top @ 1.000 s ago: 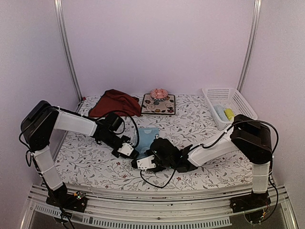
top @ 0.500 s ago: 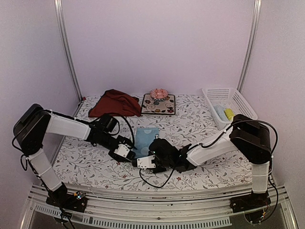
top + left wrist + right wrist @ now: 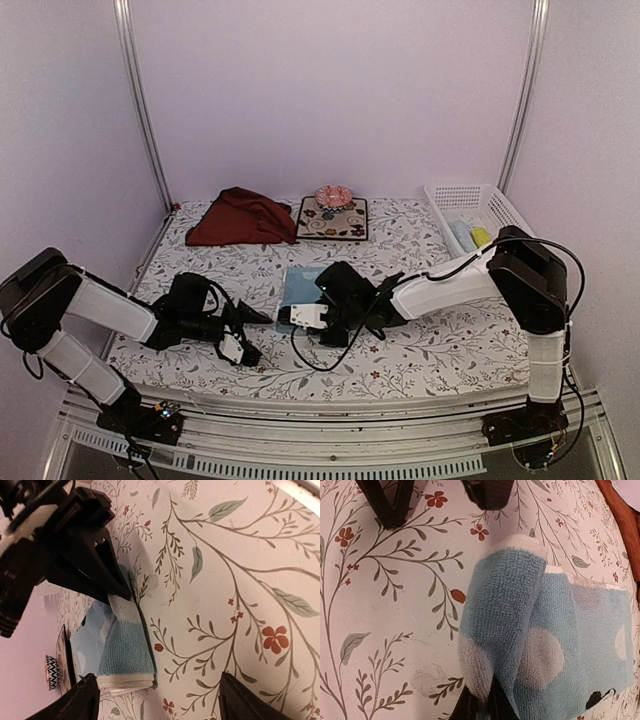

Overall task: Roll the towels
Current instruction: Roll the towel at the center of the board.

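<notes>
Terry cloth on printed fabric
Light blue towel [image 3: 510, 610] looks looped, fluffy, matt; floral table covering [image 3: 235, 570] is smooth, matt cloth.

Two matching robot arms: the left arm [image 3: 110, 305] and the right arm [image 3: 445, 292] each wear glossy white shells over their long links, broken by bulky matte-black joint housings at shoulder, elbow and wrist. Thin black cables [image 3: 322, 364] run loose along the links, one hanging in a slack loop below the right wrist. The left gripper [image 3: 258, 338] and the right gripper [image 3: 287, 320] are black, with tapered, wedge-shaped fingers [image 3: 82, 700]; a small white plate [image 3: 308, 315] dotted with dark holes sits on the right gripper's side. Black bases [image 3: 140, 422] stand at the table's near edge.
</notes>
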Tool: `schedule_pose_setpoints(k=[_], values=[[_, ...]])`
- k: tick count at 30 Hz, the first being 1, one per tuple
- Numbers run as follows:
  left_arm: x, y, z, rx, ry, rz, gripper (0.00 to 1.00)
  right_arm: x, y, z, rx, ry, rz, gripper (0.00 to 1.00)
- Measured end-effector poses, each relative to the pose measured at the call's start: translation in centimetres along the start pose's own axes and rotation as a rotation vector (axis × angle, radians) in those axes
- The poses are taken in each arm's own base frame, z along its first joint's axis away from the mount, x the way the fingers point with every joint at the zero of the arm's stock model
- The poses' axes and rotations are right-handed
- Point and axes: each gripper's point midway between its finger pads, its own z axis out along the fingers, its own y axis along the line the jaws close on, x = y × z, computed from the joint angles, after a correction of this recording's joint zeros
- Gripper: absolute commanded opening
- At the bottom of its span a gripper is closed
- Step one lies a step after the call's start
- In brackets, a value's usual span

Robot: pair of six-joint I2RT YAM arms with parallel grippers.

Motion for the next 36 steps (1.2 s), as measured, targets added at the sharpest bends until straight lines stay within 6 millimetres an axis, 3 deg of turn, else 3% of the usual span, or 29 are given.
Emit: schedule_pose_setpoints(k=[9,16,26,31,36], values=[[0.6,2.4,0.8,-0.135,0.034,0.083,0.8,-0.2,-0.7,0.0,-0.168,-0.006,0.134,0.08],[0.8,2.0,2.0,-0.126,0.06,0.098,0.75,-0.3,-0.7,0.4,-0.265,-0.007,0.218,0.09],[2.3,3.4,3.3,-0.152,0.137,0.067,0.69,-0.6,-0.7,0.2,-0.364,-0.012,0.302,0.1],[2.7,3.7,3.8,-0.157,0.166,0.057,0.56,-1.0,-0.6,-0.1,-0.4,-0.019,0.332,0.11],[3.3,3.5,4.3,-0.139,0.197,0.041,0.32,-1.0,-0.4,-0.3,-0.417,-0.015,0.343,0.11]])
